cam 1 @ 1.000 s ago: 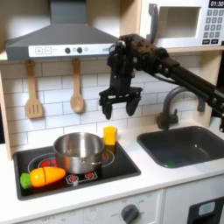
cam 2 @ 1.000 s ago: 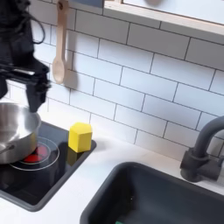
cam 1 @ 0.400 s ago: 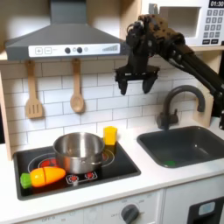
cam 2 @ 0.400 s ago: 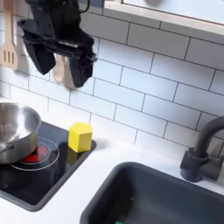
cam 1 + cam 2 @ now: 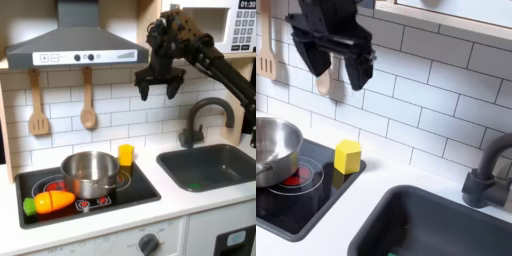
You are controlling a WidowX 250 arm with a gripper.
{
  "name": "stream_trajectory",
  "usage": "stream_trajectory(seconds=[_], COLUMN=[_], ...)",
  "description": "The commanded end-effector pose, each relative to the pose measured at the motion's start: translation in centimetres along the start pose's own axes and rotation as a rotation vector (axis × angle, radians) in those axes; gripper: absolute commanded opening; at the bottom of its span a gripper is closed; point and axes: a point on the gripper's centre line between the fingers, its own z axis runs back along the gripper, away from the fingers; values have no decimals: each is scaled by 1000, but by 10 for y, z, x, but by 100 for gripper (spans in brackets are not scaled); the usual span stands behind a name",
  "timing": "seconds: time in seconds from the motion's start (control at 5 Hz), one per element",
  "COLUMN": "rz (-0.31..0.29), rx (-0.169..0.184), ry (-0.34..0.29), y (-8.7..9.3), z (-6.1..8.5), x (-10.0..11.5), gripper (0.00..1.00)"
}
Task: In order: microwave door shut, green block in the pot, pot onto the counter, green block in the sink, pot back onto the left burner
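The black robot gripper (image 5: 160,88) hung high in front of the white tiled wall, just below the white toy microwave (image 5: 212,27), its two fingers (image 5: 361,72) pointing down, spread wide apart and holding nothing; in the second exterior view the same gripper (image 5: 338,68) stood above and behind the cooktop, well clear of everything on it. The shiny round stainless-steel pot (image 5: 91,172) sat lidless on the black glossy cooktop panel (image 5: 140,184), over the red-ringed burner toward the first exterior view's left; its rim (image 5: 274,150) showed at the second exterior view's left edge. A small yellow block (image 5: 125,154) stood on the cooktop's back corner, just beside the pot toward the first exterior view's right; an orange toy carrot (image 5: 50,202) lay at the cooktop's front, touching or nearly touching the pot's base. The dark grey rectangular sink (image 5: 210,166) lay in the smooth white counter (image 5: 175,205) toward the first exterior view's right, with a dark grey arched faucet (image 5: 196,118) behind it; a faint green patch on the sink floor may have been the small green block (image 5: 198,184), though it was too dim to be sure. Two wooden utensils (image 5: 38,105) hung on the wall under the grey range hood (image 5: 70,42); whether the microwave door stood shut could not be told.
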Motion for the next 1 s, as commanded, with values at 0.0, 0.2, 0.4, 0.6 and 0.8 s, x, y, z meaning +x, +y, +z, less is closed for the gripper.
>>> stream_trajectory(seconds=[0.0, 0.2, 0.4, 0.6, 0.8], rz=[-35, -54, -49, -62, -86], rx=[-53, -58, -61, -70, -74], ry=[-78, -100, -121, -153, -181], y=[-16, -22, -21, -25, -33], z=[15, 20, 22, 27, 36], x=[15, 17, 22, 28, 33], gripper=[100, 100, 100, 100, 100])
